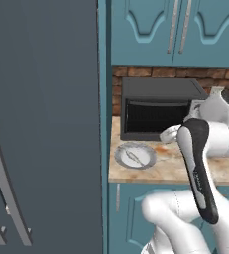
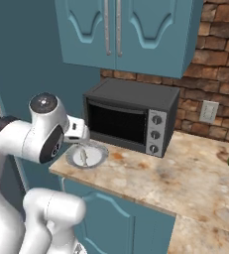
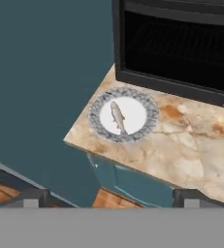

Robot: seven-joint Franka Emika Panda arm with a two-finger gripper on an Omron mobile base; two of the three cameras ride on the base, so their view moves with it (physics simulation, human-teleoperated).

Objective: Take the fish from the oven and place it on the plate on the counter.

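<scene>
Fingers (image 3: 33, 196) spread wide, holding nothing, gripper (image 3: 111, 198) above the beige speckled stone worktop (image 3: 181, 145). Slender silvery-tan fish (image 3: 117, 116) lies on the small round grey-rimmed plate (image 3: 150, 114) beside the dark toaster oven (image 2: 131, 116). Placement looks done; only retreat left.

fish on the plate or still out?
On the plate: the fish lies flat across the plate centre on the counter; end effector open, apart.
</scene>
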